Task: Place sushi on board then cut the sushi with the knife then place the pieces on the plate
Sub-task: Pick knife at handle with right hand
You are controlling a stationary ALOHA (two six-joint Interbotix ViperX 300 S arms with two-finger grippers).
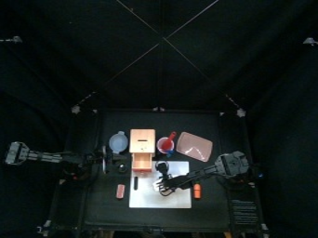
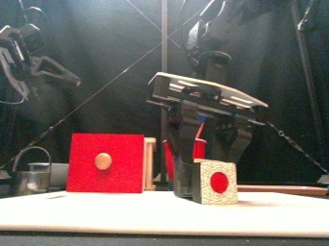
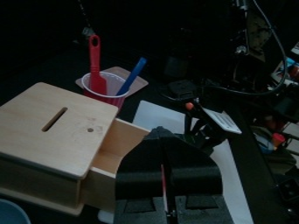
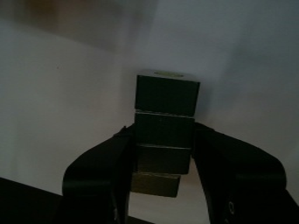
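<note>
The dark green sushi roll [image 4: 167, 109] lies on the white cutting board [image 1: 143, 200]. My right gripper [image 4: 162, 171] is shut on the roll's near end, a jaw on each side. In the front view the roll's end [image 2: 214, 183] shows speckled white rice with a red centre and rests on the board under the right gripper [image 2: 206, 159]. The red cup [image 3: 111, 85] holding a red and a blue knife stands to the right of the wooden box [image 3: 52, 131]. The pink tray [image 1: 195, 146] lies at the back right. My left gripper [image 3: 163, 188] hovers shut beside the box, holding nothing.
A round metal cutter [image 1: 118, 142] sits left of the box, whose red drawer front [image 2: 106, 163] faces forward. A small orange toy [image 1: 121, 191] lies left of the board and another [image 1: 199, 192] lies to its right.
</note>
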